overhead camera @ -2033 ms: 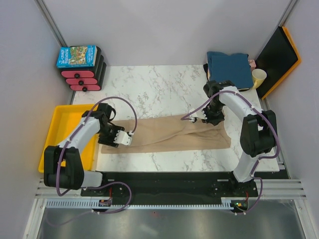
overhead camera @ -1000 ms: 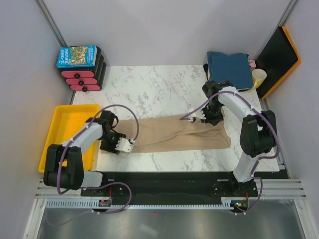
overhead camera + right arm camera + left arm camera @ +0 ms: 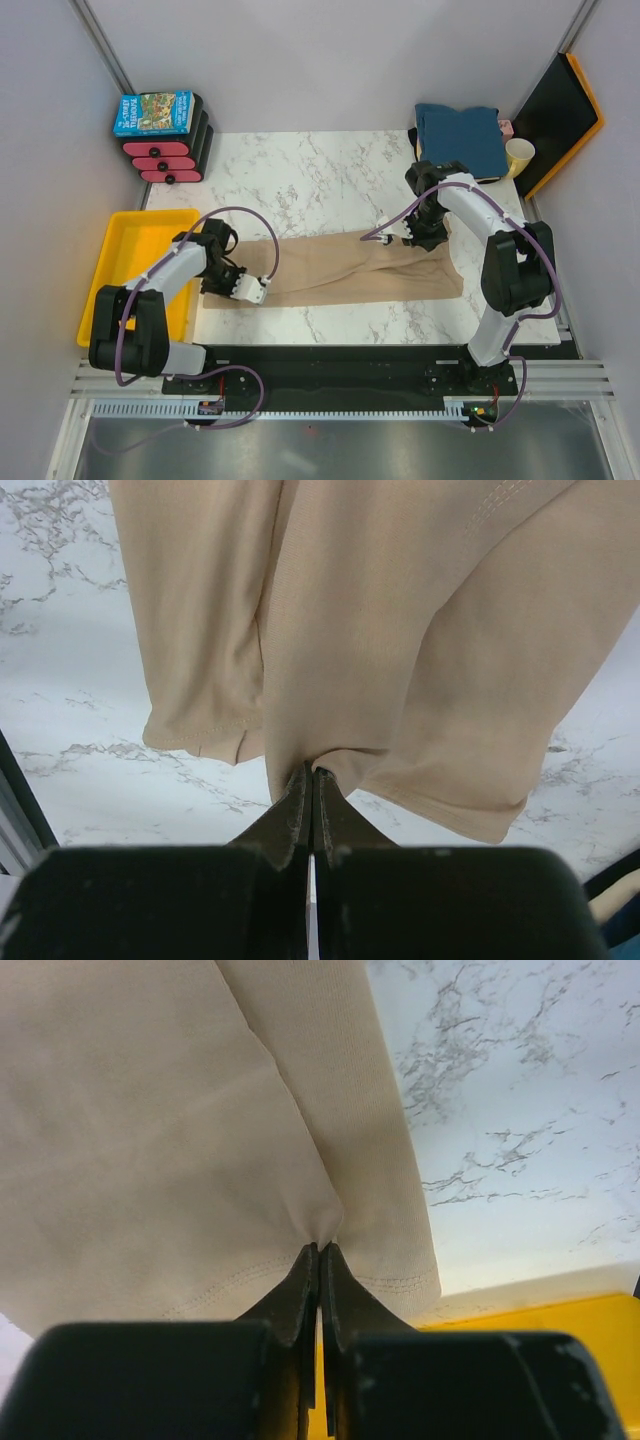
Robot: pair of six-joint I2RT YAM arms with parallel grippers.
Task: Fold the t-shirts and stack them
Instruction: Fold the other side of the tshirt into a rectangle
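Note:
A tan-beige t-shirt [image 3: 340, 268] lies folded into a long strip across the marble table. Its hem end fills the left wrist view [image 3: 150, 1140], and its sleeve end hangs in the right wrist view [image 3: 400, 630]. My left gripper [image 3: 250, 288] [image 3: 320, 1248] is shut on the hem at the strip's left end. At the strip's right end my right gripper [image 3: 405, 240] [image 3: 312, 772] is shut on a fold of the cloth. A folded teal-blue t-shirt [image 3: 460, 135] sits at the back right corner.
A yellow tray [image 3: 125, 250] lies off the table's left edge. A blue picture-covered box [image 3: 153, 113] sits on red-and-black cases at the back left. A pale yellow cup [image 3: 518, 156] and a black-and-orange board [image 3: 560, 115] stand at the back right.
My left gripper has closed on the shirt's left hem; it stood open beside the cloth a second ago. The right arm has not moved.

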